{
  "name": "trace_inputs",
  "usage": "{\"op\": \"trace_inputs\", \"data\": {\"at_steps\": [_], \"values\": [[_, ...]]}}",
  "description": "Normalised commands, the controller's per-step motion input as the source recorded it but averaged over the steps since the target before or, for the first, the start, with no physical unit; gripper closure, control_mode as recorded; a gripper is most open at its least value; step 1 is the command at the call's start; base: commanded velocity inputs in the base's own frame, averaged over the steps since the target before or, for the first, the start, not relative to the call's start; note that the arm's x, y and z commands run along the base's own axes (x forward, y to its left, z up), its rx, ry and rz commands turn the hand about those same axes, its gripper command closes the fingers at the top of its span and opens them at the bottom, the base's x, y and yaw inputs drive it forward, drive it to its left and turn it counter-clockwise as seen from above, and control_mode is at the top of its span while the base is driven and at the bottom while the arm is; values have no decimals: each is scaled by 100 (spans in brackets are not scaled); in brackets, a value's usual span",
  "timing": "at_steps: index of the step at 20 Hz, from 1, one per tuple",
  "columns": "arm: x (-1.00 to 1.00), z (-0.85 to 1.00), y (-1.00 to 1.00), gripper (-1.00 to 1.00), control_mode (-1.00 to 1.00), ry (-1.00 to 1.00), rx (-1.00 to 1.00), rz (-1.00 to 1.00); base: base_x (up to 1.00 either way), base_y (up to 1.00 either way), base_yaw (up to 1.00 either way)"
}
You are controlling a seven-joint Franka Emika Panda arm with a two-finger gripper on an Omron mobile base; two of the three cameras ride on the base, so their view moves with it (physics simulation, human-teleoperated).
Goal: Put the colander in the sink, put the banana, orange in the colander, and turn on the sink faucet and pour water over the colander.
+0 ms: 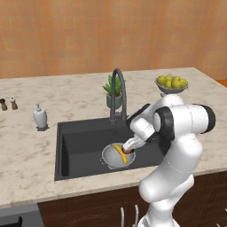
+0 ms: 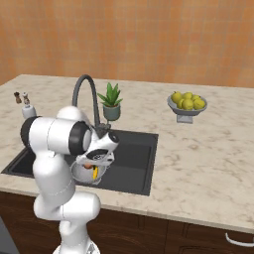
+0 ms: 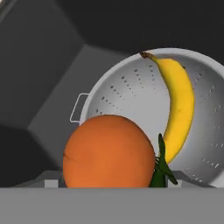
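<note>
Over the sink [image 1: 80, 133], my gripper [image 1: 131, 145] holds the orange [image 3: 108, 152] in wide fingers just above the colander [image 3: 131, 96], banana [image 3: 178, 105] lying inside it, faucet [image 1: 118, 91] behind.

Even, soft light (no glare)

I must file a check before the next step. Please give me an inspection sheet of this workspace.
Surface: beige marbled counter, dark sink set into it.
Job's things: colander in the sink; banana lies inside it; orange at the gripper, above the colander; sink faucet shows no water.
Clutter: soap dispenser, potted plant, fruit bowl, two shakers.
Grippers: gripper over the colander, jaws wide around the orange.
Cables: nothing seen.
Surroundings: orange tiled wall, dark cabinets.
</note>
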Motion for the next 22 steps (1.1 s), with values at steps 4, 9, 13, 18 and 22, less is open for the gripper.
{"op": "trace_inputs", "data": {"at_steps": [4,9,13,18,22], "values": [[41,-39,17,100,-100,4,7,2,0,0,0],[62,-33,27,100,-100,6,4,0,0,0,0],[48,-34,13,100,-100,5,0,0,0,0,0],[30,-35,1,100,-100,0,0,0,0,0,0],[3,-23,0,-100,-100,0,0,0,0,0,0]]}}
